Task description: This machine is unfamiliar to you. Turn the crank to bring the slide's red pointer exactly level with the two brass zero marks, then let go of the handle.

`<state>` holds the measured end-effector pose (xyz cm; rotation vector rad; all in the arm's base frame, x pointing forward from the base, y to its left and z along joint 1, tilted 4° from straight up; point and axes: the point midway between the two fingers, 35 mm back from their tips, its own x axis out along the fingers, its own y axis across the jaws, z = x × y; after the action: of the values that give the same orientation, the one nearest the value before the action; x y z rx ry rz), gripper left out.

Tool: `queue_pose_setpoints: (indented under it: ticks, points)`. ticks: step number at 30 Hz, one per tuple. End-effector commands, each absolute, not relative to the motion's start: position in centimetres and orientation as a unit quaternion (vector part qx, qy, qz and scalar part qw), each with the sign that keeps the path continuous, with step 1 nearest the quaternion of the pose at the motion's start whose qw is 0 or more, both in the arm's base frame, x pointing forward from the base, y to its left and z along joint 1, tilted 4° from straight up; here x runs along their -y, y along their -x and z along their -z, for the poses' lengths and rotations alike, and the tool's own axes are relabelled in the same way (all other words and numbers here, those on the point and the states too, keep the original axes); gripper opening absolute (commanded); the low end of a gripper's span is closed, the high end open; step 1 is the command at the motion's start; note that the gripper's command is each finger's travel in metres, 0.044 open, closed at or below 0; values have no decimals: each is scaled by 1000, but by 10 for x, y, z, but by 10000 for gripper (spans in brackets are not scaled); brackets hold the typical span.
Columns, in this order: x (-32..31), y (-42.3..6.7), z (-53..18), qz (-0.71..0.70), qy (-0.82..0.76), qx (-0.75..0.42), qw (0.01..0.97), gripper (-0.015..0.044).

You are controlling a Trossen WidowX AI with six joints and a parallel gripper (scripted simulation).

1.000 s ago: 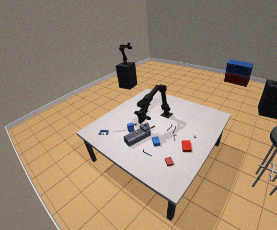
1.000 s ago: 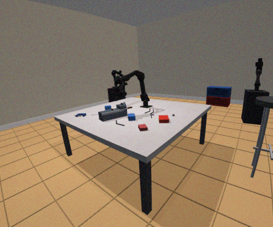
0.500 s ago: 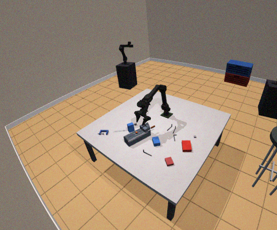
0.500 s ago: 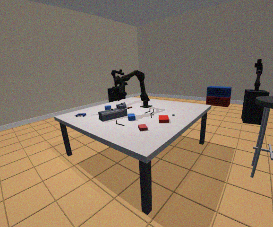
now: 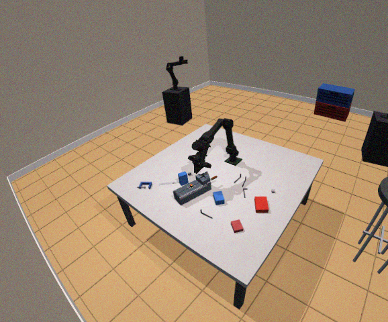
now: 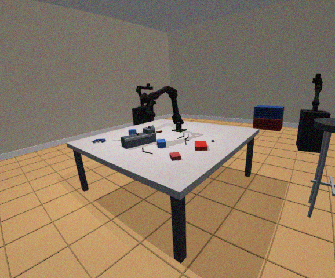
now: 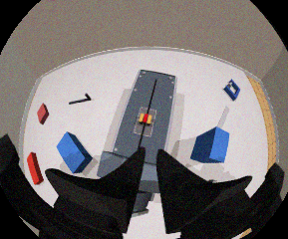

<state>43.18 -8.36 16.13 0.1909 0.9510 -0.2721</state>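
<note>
The grey slide machine (image 5: pixel 187 194) (image 6: pixel 136 139) (image 7: pixel 158 94) lies on the white table (image 5: pixel 277 166), left of the middle. Its red pointer (image 7: pixel 145 118) (image 5: pixel 190 186) sits on the slide's centre line, with small brass marks close on either side; it looks about level with them. The raised crank end (image 5: pixel 203 178) is at the machine's near end; the handle itself is too small to make out. My gripper (image 5: pixel 197 170) (image 7: pixel 150 151) hangs just above that end, fingers nearly together, and I see nothing between them.
Blue blocks (image 5: pixel 182 178) (image 5: pixel 218 196) (image 7: pixel 211 145) (image 7: pixel 74 151) flank the machine. Red blocks (image 5: pixel 261 204) (image 5: pixel 236 225), a blue clamp (image 5: pixel 145 183) and thin black hex keys (image 5: pixel 206 213) (image 5: pixel 244 180) lie around. An orange-handled tool (image 5: pixel 213 177) lies beside the crank end.
</note>
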Motion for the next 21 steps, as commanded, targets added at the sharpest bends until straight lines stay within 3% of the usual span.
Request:
queue_pose_setpoints:
  ticks: [1,18,21]
  points:
    - [84,-432,-161,130,-92,-456,876,0]
    - [84,-432,-161,130,-92,-456,876,0]
    - [84,-432,-161,130,-92,-456,876,79]
